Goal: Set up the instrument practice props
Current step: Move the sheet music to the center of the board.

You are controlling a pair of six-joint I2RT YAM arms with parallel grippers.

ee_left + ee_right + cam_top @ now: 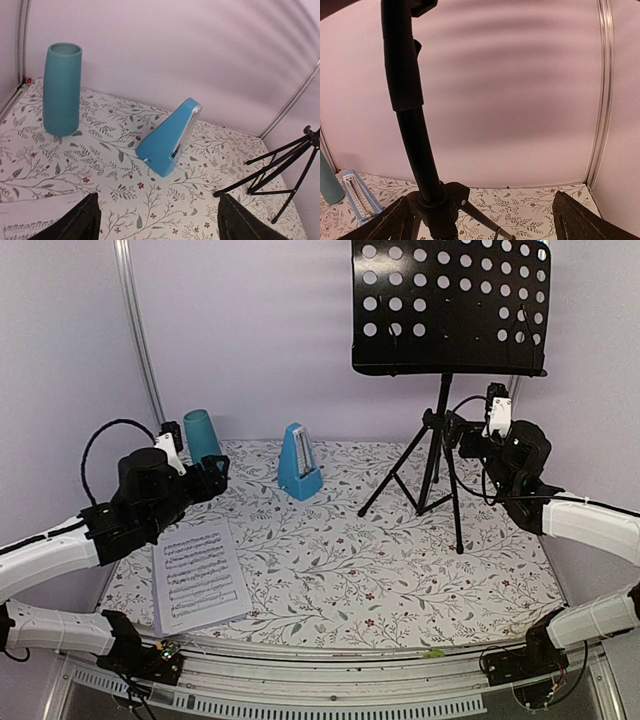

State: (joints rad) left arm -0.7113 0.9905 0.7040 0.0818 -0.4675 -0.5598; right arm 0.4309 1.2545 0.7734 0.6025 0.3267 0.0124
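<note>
The black music stand point(441, 430) stands at the back right, its perforated tray point(450, 302) high up. My right gripper point(462, 436) is open beside the pole. In the right wrist view the pole point(416, 145) rises between the fingers, close to the left one, with the gripper point(485, 224) not closed on it. The blue metronome point(299, 462) stands at the back centre and also shows in the left wrist view point(167, 139). My left gripper point(217, 474) is open and empty, well short of it. A white music page point(198, 575) lies flat at front left, with a lavender strip along its left edge.
A tall teal cup point(201, 435) stands at the back left, just behind my left gripper, and shows in the left wrist view point(61, 89). The tripod legs point(405, 490) spread over the floral mat. A metal frame post point(140, 330) runs up the back left.
</note>
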